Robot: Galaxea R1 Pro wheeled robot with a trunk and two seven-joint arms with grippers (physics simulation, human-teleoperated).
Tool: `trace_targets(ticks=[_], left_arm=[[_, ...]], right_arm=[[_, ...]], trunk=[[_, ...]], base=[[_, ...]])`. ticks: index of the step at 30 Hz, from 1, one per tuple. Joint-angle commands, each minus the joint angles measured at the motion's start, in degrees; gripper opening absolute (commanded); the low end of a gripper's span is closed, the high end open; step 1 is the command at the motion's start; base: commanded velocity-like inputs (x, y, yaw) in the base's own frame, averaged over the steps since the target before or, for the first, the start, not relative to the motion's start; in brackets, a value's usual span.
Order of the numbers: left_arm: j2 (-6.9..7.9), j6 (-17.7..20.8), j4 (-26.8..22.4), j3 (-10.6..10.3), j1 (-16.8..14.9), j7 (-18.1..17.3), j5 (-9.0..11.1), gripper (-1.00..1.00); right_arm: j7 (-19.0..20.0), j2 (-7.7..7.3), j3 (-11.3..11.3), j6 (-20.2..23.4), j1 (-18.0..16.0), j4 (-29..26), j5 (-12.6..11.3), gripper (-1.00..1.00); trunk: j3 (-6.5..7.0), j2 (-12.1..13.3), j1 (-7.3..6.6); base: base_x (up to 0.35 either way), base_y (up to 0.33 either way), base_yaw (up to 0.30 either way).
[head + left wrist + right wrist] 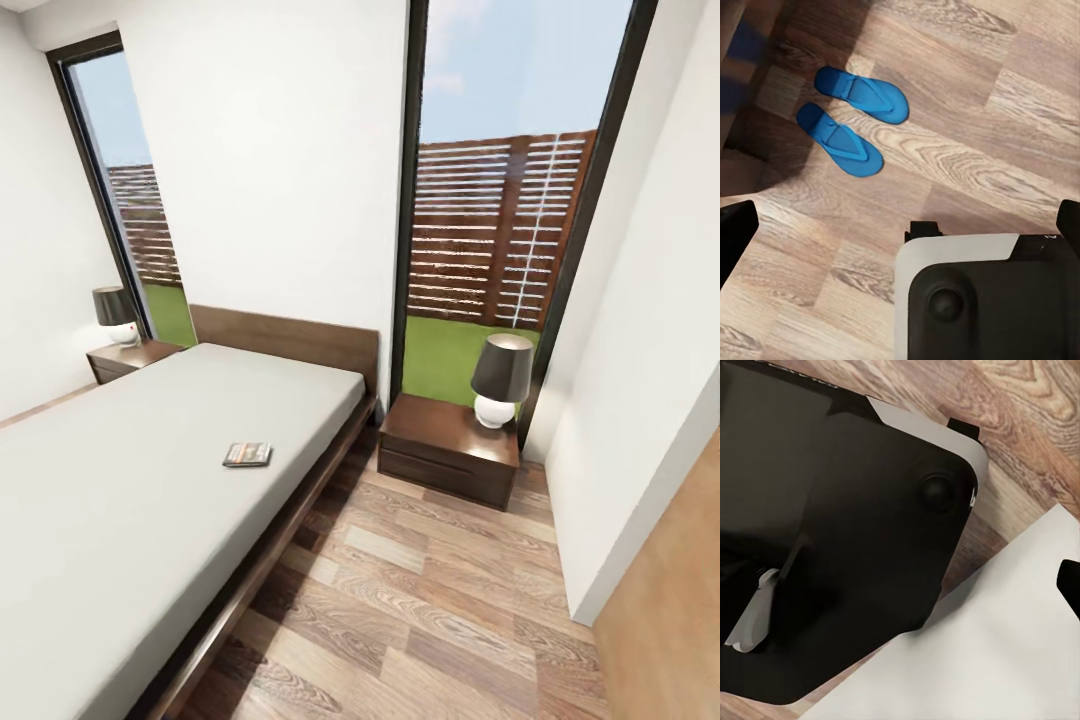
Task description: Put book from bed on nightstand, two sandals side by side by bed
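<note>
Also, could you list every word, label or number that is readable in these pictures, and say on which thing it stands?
Nothing can be read.
Book on the bed: cover print too small and blurred.
Robot base: faint lettering along its edge at top and a mark at its white rim, both illegible.
Lamps, nightstands: no text.

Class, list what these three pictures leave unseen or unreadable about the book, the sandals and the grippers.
- Book, head view: cover lettering too small to read.
- Sandals, left wrist view: which side of the bed they lie beside is cut off by the frame.
- Left gripper: only dark fingertips at the edges.
- Right wrist view: the robot's body blocks most of the floor.
</note>
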Motion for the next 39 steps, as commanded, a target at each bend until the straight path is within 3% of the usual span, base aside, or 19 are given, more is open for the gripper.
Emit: trace_targets(ticks=[1, 30, 39], left_arm=[[0.01, -0.2, 0.1, 0.3, 0.0, -0.3, 0.0, 1.0], [0.09, -0.3, 0.1, 0.2, 0.0, -0.3, 0.0, 1.0], [0.1, -0.3, 0.1, 0.1, 0.0, -0.3, 0.0, 1.0]], right_arm=[[0.2, -0.02, 0.4, 0.1, -0.1, 0.1, 0.1, 1.0], [0.2, 0.02, 0.3, 0.1, 0.0, 0.0, 0.0, 1.0], [0.2, 0.18, 0.4, 0.1, 0.0, 0.0, 0.0, 1.0]], trunk=[[-0.09, -0.1, 0.01], [-0.09, -0.1, 0.01], [-0.09, -0.1, 0.01]], base=[[0.0, 0.0, -0.026], [0.0, 0.0, -0.006], [0.0, 0.0, -0.169]])
